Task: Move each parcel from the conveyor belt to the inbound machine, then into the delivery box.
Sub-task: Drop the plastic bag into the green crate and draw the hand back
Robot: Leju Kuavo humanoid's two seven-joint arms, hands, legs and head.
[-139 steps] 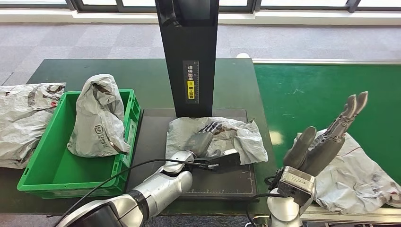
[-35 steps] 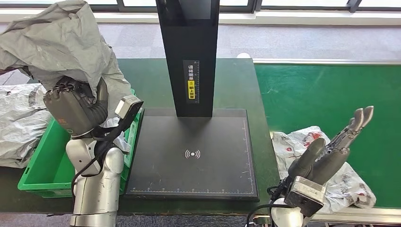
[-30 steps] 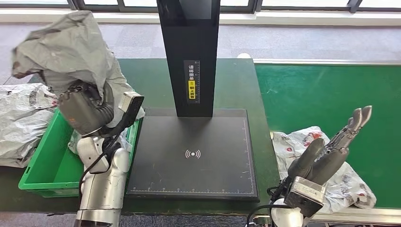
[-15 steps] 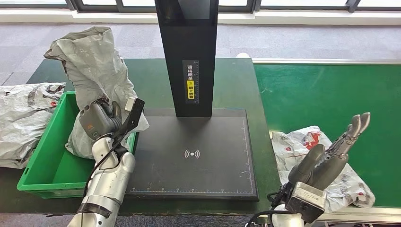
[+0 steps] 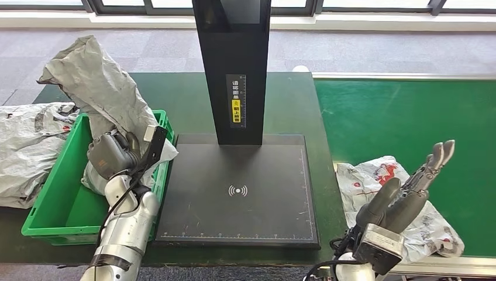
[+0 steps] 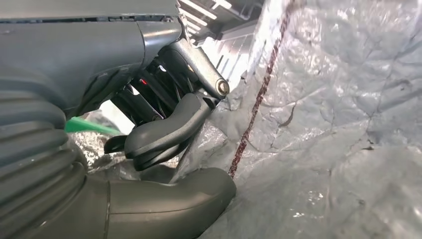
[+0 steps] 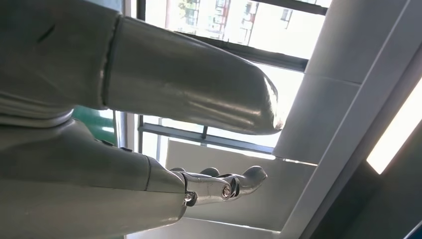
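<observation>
Left hand is closed around the lower part of a crumpled grey poly-mailer parcel. In the left wrist view the thumb and the darker fingers press into the wrinkled grey film of that parcel, which fills most of that view. The parcel stands tall above the green delivery box; its lower end hangs over the rim of the box wall nearest the inbound machine, and its top leans out toward the far left.

Inbound machine: black scan plate with a white wireless mark at its middle, bare — black upright post rising from its far edge, with a label strip on its face.

Right hand is raised over the near edge of the green conveyor belt, fingers apart and pointing up and away, holding nothing; the right wrist view shows only thumb and fingers against windows and ceiling. Beneath and just beyond it, a white parcel with red print lies flat on the belt, partly hidden by the hand.

Outside the box, on the dark green table at far left — another flattened grey mailer against the box's outer wall.
</observation>
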